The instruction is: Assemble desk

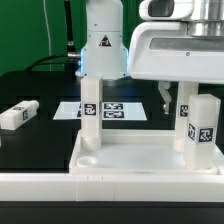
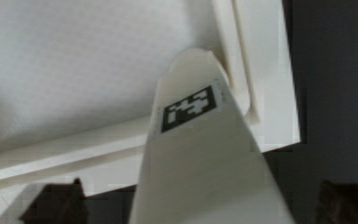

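Observation:
The white desk top (image 1: 135, 158) lies rim-up at the front. Three white tagged legs stand upright in its corners: one toward the exterior view's left (image 1: 92, 112), one at the near right (image 1: 205, 125), and one behind that (image 1: 185, 112). My gripper (image 1: 177, 98) hangs over the near right leg. In the wrist view my gripper (image 2: 197, 203) straddles that leg (image 2: 197, 130). The dark fingers (image 2: 51, 203) stand apart from the leg on both sides, so the gripper is open. A fourth leg (image 1: 18, 115) lies loose on the black table at the left.
The marker board (image 1: 120, 110) lies behind the desk top. A long white rail wall (image 1: 100, 192) runs along the front edge. The robot's white base column (image 1: 100, 45) stands at the back. A round empty socket (image 1: 88, 160) shows in the desk top's near left corner.

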### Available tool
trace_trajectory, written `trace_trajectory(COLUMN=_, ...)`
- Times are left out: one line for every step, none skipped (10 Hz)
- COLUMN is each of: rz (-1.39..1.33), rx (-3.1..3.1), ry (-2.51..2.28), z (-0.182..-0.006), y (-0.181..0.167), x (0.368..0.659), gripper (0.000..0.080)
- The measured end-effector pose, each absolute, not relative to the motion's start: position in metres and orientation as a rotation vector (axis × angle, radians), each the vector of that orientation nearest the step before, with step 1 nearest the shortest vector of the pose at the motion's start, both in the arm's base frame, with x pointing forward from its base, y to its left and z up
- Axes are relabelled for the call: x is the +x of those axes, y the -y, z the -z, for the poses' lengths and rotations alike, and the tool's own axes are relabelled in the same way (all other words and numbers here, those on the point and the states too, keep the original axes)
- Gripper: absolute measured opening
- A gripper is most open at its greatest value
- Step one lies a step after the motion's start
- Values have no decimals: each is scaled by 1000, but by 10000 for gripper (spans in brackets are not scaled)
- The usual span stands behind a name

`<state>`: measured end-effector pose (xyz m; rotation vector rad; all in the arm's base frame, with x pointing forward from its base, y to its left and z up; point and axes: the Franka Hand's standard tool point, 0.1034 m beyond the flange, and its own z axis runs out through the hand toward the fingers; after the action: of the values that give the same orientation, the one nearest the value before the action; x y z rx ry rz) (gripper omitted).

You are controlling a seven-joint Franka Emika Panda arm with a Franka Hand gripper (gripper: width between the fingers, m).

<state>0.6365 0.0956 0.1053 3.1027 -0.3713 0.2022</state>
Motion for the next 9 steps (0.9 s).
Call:
trace_trajectory(rz=-201, rx=3107, ry=235, z=-105, y=-95, x=637, gripper=649)
trace_trajectory(rz=-199, rx=3101, ry=76, z=-105, y=-94, x=637, gripper=649)
trace_trajectory(rz=-198, rx=3100, ry=52, z=-105, y=-94, x=637, gripper=649)
trace_trajectory(rz=-195, rx=3082, ry=-94, z=-105, y=-92, x=637, gripper=649)
trace_trajectory(rz=-194, rx=3068, ry=-168, z=-105, y=-92, x=637, gripper=649)
trace_trajectory(rz=-194, rx=3068, ry=-168, z=-105, y=-91, x=637, gripper=649)
trace_trajectory(rz=-194, rx=3068, ry=-164, z=-105, y=-91, x=637, gripper=498)
trace_trajectory(rz=-195, rx=3070, ry=-151, z=-105, y=-91, x=637, gripper=498)
trace_trajectory(rz=-196, rx=3072, ry=-119, z=-105, y=-91, x=637, gripper=360)
